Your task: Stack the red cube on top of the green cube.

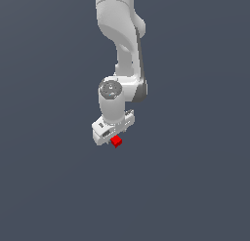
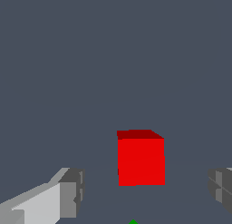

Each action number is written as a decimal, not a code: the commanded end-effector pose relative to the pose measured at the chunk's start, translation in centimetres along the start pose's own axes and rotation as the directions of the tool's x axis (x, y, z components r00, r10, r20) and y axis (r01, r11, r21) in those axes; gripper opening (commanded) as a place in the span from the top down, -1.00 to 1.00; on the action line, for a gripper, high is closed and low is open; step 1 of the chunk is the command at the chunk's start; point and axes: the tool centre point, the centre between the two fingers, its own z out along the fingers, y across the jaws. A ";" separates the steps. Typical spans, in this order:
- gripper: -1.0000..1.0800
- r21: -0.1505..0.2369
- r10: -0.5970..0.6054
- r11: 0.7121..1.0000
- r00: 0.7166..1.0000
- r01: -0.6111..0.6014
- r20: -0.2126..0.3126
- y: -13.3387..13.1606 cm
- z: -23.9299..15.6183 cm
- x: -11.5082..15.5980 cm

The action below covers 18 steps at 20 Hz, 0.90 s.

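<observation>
Red cube [image 2: 141, 158]: frame centre, between wide-open jaws of gripper [image 2: 145, 191], ungripped; green cube [image 2: 132, 222] sliver at the frame's lower edge.

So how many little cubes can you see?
2. The red cube sits between the open gripper's fingers. Only a tiny corner of the green cube peeks in at the wrist view's edge; the arm hides it in the exterior view.

So the white arm [image 1: 124, 45] hangs straight down with the wrist bent low, and the gripper [image 1: 113, 132] sits right over the red cube [image 1: 116, 141]. Fingers [image 2: 68, 193] are spread wide apart, one either side of that cube, not touching it.
</observation>
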 end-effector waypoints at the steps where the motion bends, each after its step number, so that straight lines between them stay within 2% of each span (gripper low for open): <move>1: -0.92 0.000 -0.018 1.000 1.000 0.018 0.000 0.1 0.2 0.0; 11: -0.92 -0.001 -0.020 1.000 1.000 0.020 0.001 0.2 0.4 0.0; 18: -0.92 -0.001 -0.020 1.000 1.000 0.020 0.001 0.1 3.2 -0.1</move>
